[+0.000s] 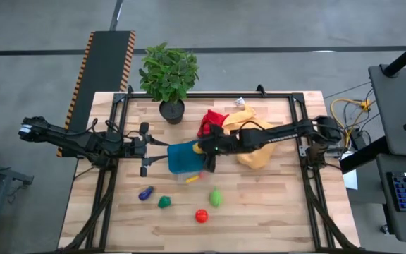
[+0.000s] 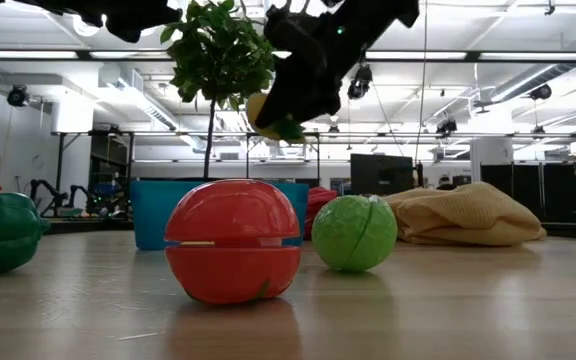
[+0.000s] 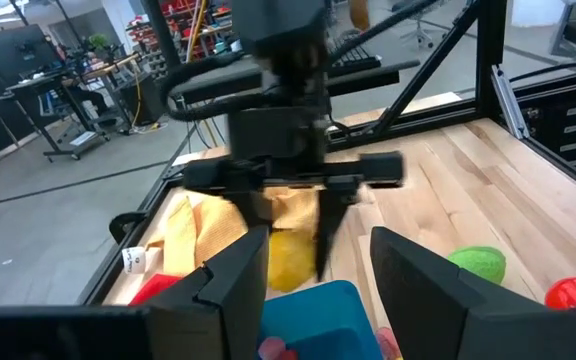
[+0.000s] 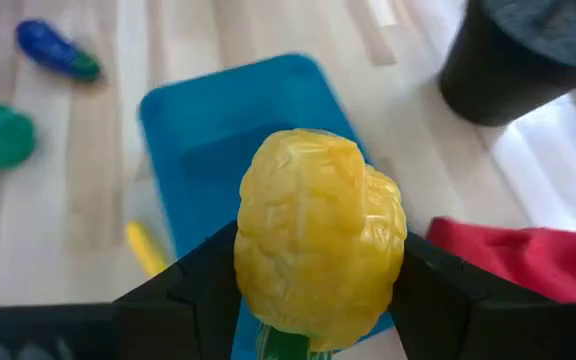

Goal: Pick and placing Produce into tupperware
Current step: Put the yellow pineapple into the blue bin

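The teal-blue tupperware (image 1: 183, 159) stands mid-table. My right gripper (image 1: 206, 150) hangs over its far right corner, shut on a bumpy yellow produce piece (image 4: 318, 235) with a green stem end. In the low view the yellow piece (image 2: 264, 112) hangs well above the tupperware (image 2: 158, 212). My left gripper (image 1: 149, 149) waits open just left of the tupperware, nothing between its fingers (image 3: 236, 282). On the table near the front lie a blue-purple piece (image 1: 145, 193), a dark green piece (image 1: 164, 202), a red ball (image 1: 201, 216) and a light green ball (image 1: 216, 197). My right gripper pinches the yellow piece by its two opposite sides (image 4: 253, 265) between its two fingers (image 4: 193, 285). The fingers slant down from the table's right side. The piece is lifted clear, above the tupperware's corner (image 4: 303, 75), its green stem end (image 4: 286, 345) toward the gripper.
A potted plant (image 1: 169, 77) stands at the far edge. A red cloth (image 1: 212, 121) and a yellow cloth (image 1: 254, 154) lie behind and right of the tupperware. A small yellow piece (image 4: 146, 248) lies by the tupperware's near side. Black frame rails (image 1: 302, 113) border the table.
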Tool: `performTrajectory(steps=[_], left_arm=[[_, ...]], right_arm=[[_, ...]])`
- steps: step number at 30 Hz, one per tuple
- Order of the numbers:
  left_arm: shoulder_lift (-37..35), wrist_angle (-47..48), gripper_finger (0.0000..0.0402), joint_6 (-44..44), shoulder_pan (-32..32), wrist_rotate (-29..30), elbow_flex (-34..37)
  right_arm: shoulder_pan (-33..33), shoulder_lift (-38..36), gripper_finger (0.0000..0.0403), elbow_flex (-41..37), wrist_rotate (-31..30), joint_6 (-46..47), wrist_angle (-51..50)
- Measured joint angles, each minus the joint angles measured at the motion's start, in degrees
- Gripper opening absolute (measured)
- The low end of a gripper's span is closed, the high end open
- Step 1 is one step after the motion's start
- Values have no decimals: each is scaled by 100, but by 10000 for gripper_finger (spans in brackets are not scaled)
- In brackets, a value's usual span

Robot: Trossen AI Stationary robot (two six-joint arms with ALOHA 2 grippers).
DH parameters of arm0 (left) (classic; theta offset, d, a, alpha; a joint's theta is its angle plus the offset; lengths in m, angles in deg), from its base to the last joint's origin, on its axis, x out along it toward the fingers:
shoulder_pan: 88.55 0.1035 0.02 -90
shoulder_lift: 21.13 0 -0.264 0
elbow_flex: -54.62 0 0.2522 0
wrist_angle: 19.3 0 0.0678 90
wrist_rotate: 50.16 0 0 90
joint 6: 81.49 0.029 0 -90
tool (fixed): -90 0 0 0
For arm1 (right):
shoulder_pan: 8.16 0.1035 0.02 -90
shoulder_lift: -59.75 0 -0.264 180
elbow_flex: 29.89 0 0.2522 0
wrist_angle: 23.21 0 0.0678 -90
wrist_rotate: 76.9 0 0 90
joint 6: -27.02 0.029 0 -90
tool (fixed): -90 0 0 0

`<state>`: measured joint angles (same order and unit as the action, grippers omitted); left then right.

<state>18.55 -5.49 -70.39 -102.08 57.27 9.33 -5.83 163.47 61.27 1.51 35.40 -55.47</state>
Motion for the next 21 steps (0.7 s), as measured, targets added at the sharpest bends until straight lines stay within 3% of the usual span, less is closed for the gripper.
performTrajectory(steps=[21], left_arm=[[-7,-7,164,17,1,107,-4]], right_arm=[[-357,874,199,5,-2,-157,424]])
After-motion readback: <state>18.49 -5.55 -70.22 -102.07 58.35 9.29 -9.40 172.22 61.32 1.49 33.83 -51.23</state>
